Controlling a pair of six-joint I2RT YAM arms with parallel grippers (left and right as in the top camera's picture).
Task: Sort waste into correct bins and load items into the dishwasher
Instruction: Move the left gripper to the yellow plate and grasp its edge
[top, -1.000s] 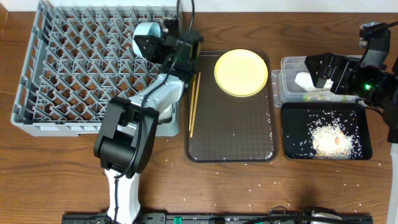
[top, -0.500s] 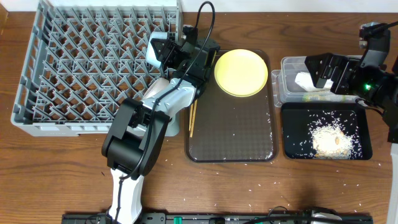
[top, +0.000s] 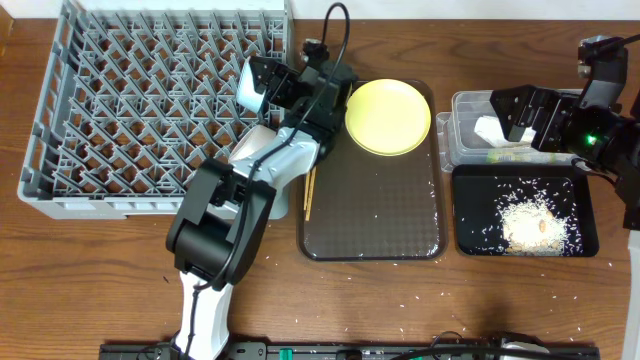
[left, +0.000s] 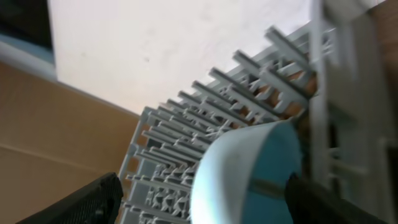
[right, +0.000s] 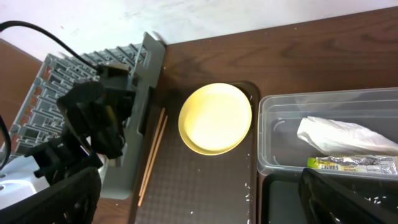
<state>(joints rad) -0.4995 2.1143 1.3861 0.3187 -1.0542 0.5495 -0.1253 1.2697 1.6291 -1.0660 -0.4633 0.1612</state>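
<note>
The light blue bowl (top: 247, 86) (left: 249, 174) stands on edge among the pegs at the right side of the grey dishwasher rack (top: 120, 110) (left: 205, 124). My left gripper (top: 268, 85) (left: 204, 190) straddles its rim, open, with a clear gap on the outer side. The yellow plate (top: 388, 117) (right: 215, 118) and two chopsticks (top: 312, 165) (right: 152, 155) lie on the brown tray (top: 370, 220). My right gripper (top: 515, 118) (right: 199, 186) hovers open and empty over the clear tub (top: 465, 140), which holds the napkin (right: 345, 134) and wrapper (right: 351, 163).
The black tray (top: 470, 220) in front of the tub holds a heap of rice scraps (top: 530, 222). Loose grains (top: 330, 290) dot the table near the front edge. The left arm's cable loops above the rack's right wall.
The left gripper carried the blue bowl a little right and toward the front, to the rack's right edge, then spread its jaws off it. The right arm stayed still.
</note>
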